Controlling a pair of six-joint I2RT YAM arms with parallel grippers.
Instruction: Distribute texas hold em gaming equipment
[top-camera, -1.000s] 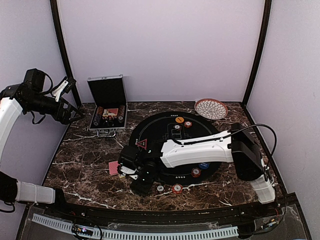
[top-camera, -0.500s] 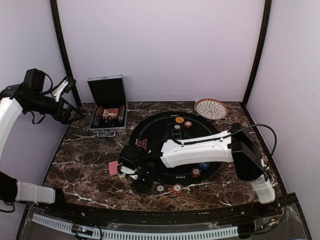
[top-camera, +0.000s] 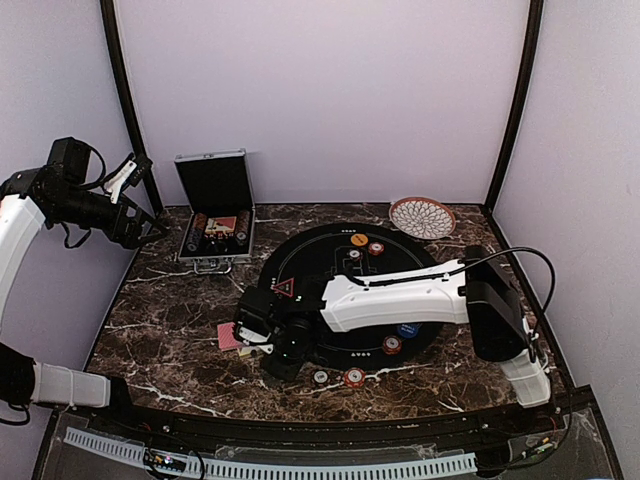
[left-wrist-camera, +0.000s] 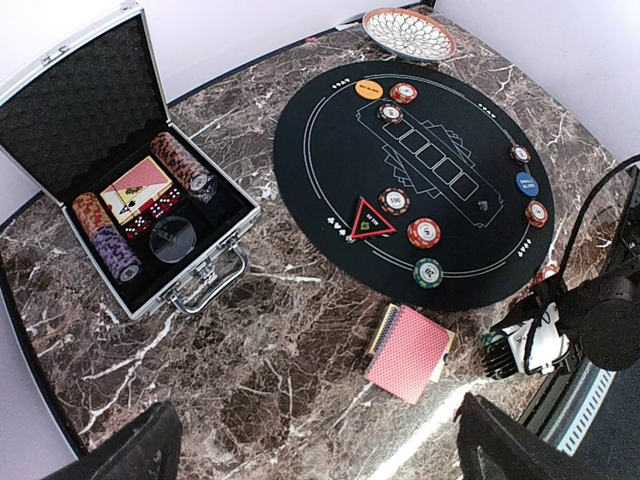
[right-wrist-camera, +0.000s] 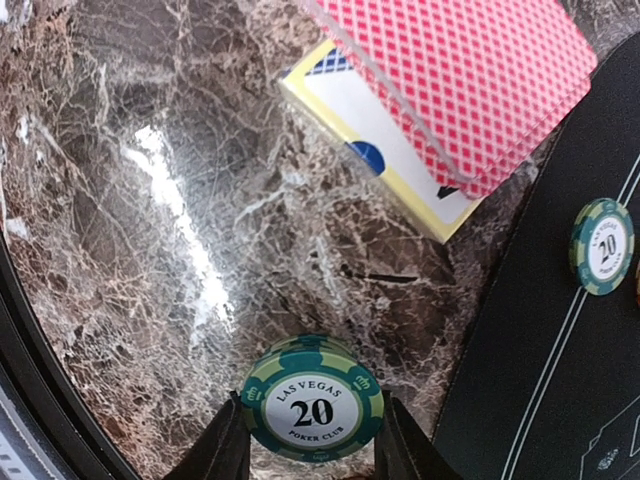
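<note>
The left claw is held raised at the far left, its fingers set wide apart, with the marble surface seen between them. At the left rear of that surface a silver case stands open. Rolls of stacked chips and a red-backed pack are lodged in its black lining. Nearer the front, a deck of red-backed cards lies face down on the surface, just off the left edge of the round black mat. It partly overlies a yellow-edged box. Beside the deck, the right claw is seen clamped on a green chip marked 20, which is gripped at both sides over the marble. Whether that chip touches the surface cannot be told. A second green chip lies flat on the mat's edge close by. The triangle marker lies on the mat's near-left part, with a white-and-red chip just beside it and a red chip near. An orange chip and another red one are noted at the far rim of the mat, and a blue chip at its right side. In front of the mat, 2 loose chips rest on the marble. At the right rear a woven dish sits just beyond the mat.
</note>
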